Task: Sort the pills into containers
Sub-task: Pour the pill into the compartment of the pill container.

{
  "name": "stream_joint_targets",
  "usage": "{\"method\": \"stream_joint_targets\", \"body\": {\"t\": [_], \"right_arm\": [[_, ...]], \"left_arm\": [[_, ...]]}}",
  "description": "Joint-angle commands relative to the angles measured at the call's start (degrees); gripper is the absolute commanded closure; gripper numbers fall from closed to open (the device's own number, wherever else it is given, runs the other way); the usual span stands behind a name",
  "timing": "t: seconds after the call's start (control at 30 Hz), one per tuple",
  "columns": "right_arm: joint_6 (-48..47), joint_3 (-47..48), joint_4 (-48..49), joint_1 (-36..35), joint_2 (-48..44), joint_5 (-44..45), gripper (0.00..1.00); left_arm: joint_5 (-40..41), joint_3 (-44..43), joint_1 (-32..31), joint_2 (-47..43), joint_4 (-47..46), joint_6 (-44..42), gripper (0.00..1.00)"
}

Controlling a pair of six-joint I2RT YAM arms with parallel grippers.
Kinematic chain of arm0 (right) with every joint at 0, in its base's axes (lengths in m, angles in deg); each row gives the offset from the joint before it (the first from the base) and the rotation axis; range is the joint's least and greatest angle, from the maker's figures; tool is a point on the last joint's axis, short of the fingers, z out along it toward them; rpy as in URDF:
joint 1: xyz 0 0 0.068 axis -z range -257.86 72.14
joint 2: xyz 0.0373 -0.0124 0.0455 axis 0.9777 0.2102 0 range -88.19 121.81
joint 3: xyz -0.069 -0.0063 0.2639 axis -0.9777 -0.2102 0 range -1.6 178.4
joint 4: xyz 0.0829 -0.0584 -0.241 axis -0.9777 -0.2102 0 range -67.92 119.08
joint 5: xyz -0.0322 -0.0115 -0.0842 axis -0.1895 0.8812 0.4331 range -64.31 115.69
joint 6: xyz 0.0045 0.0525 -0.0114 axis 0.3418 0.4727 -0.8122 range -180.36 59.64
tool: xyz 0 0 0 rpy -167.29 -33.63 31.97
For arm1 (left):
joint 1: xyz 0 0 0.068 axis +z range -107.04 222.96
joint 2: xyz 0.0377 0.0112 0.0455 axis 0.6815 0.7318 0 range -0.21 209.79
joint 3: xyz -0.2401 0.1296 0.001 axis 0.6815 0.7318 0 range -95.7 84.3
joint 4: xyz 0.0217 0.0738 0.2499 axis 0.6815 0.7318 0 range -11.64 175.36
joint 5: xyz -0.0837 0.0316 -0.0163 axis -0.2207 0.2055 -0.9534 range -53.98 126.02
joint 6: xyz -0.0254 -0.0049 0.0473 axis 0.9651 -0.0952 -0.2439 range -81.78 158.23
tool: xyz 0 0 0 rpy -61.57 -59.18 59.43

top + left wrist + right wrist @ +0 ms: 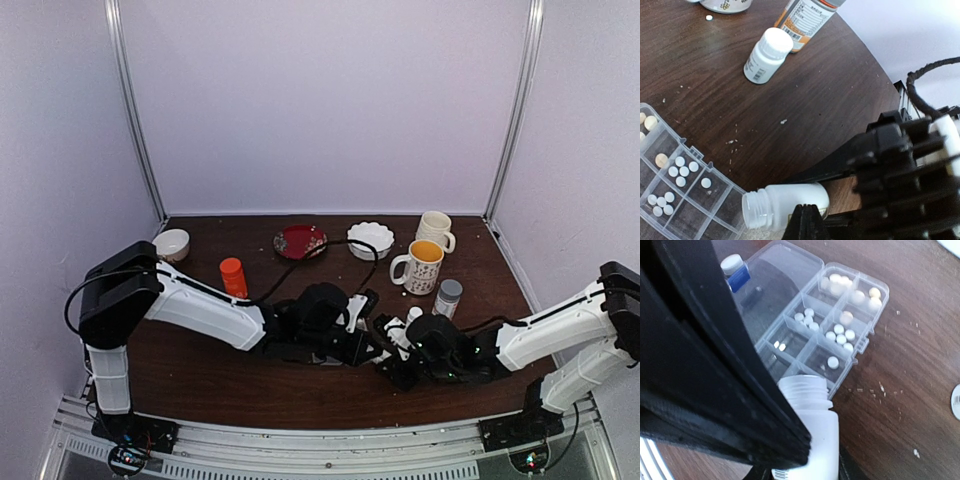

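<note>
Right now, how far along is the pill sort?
Done: several cells of the pill box already hold pills. In hand: the right gripper grips an uncapped white bottle, its mouth at the box's edge. Left: a stray pill sits on the table, and a capped white bottle is unopened.

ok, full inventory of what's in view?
pill box: one, clear, lid open, table centre
pills: several, whitish, in its cells
open bottle: one, white, at box edge
capped bottle: one, white, near mugs
blue-label bottle: one, white, beyond lid
grey-capped bottle: one, by mugs
orange bottle: one, back left
mugs: two, white, back right
bowls: two, white, back
plate: one, red, back centre
left fingers: black, shut
right fingers: black, shut on open bottle
</note>
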Motion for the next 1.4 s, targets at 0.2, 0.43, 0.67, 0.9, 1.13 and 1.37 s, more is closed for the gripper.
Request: {"method": "stream_joint_targets", "body": {"t": [0.2, 0.43, 0.67, 0.9, 1.13, 1.37], "right_arm": [[0.05, 2.04, -1.12, 0.28, -1.24, 0.02, 1.00], [-0.05, 1.98, -0.98, 0.28, -0.75, -0.29, 1.00], [-0.31, 2.69, -1.21, 0.28, -0.38, -0.56, 1.00], [-0.48, 2.96, -1.56, 0.34, -0.42, -0.58, 1.00], [-0.57, 3.28, -2.08, 0.45, -0.07, -0.73, 1.00], [-0.41, 3.09, -2.00, 0.54, 0.45, -1.04, 1.00]], "left_arm": [[0.67, 0.00, -0.20, -1.31, 0.39, -0.51, 1.00], [2.98, 2.89, -0.25, -7.37, -2.19, -1.45, 1.00], [1.23, 4.41, -0.25, -5.39, -6.39, 0.03, 1.00], [0.36, 3.96, -0.24, -0.15, -3.39, 1.54, 1.00], [0.37, 3.73, -0.26, -2.00, -3.90, 0.70, 1.00], [4.20, 3.47, -0.12, -7.16, -3.00, -0.92, 1.00]]}}
